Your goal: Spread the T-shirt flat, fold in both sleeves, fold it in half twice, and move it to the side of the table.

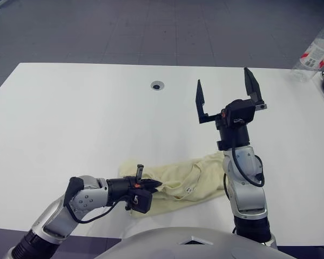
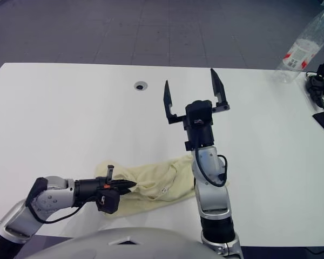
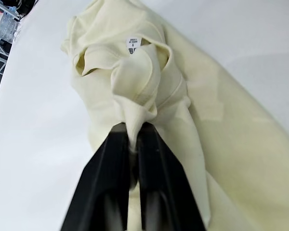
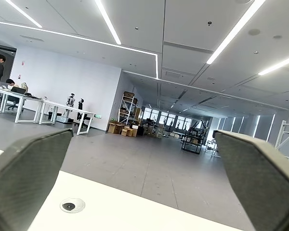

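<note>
A pale yellow T-shirt (image 1: 178,181) lies bunched near the front edge of the white table (image 1: 70,118). My left gripper (image 1: 154,185) sits low at the shirt's left side, shut on a pinched fold of the cloth; in the left wrist view the fabric (image 3: 135,91) rises from between the black fingers (image 3: 111,163), with the neck label showing. My right gripper (image 1: 227,91) is raised above the table behind the shirt, pointing up and away, open and holding nothing. Its forearm hides the shirt's right end.
A round cable hole (image 1: 157,85) sits in the table's middle far part. A clear plastic bottle (image 2: 299,48) lies at the far right corner, with black cables (image 2: 318,83) beside it. Broad bare tabletop stretches left and behind the shirt.
</note>
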`<control>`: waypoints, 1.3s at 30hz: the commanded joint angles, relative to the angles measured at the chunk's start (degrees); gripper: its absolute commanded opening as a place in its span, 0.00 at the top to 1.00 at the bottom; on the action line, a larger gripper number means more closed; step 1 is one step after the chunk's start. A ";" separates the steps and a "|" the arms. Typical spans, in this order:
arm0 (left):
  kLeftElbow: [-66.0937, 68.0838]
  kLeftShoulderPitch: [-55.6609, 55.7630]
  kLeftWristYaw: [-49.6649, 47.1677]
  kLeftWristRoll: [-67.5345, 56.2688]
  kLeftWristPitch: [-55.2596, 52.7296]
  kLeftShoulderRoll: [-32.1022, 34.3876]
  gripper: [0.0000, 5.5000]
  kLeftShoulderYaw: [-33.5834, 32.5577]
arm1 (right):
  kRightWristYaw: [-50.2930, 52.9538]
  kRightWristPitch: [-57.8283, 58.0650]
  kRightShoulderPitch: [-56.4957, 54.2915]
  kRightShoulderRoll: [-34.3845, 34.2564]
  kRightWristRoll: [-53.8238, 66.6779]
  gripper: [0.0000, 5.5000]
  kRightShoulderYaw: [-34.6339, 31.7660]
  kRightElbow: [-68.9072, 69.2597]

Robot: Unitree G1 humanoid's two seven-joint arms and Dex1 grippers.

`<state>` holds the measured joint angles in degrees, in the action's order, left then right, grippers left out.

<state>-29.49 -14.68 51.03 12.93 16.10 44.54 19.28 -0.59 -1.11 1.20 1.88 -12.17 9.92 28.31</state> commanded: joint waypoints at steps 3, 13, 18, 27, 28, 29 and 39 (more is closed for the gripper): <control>0.34 -2.17 1.35 -4.39 0.43 0.63 0.77 2.32 | -0.32 1.01 0.77 0.17 -0.37 0.02 0.25 1.20; 1.21 -1.96 -0.10 -4.84 -0.80 0.32 0.45 0.97 | -0.79 1.86 0.27 0.31 -0.69 0.02 0.81 1.63; 1.04 -1.81 -0.21 -5.11 0.38 0.55 0.30 1.03 | -0.91 1.82 0.37 0.26 -1.00 0.02 1.19 1.76; -2.87 -1.78 0.58 -9.05 0.83 0.96 0.03 0.79 | -1.25 1.66 0.52 0.25 -1.46 0.02 1.73 1.91; -2.91 -1.58 0.87 -9.11 0.79 1.16 0.02 0.92 | -1.23 1.65 0.65 0.25 -1.57 0.02 1.81 2.04; -2.66 -1.40 1.05 -8.90 0.85 1.36 0.02 1.04 | -1.23 1.63 0.75 0.25 -1.66 0.02 1.90 2.14; -0.71 -1.15 1.84 -7.90 1.14 3.27 0.36 0.77 | -2.01 1.90 1.08 -0.09 -1.15 0.02 2.99 4.14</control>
<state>-30.55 -16.14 52.19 4.33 17.30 46.35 20.59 -2.28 0.06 1.95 1.96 -13.56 12.62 31.38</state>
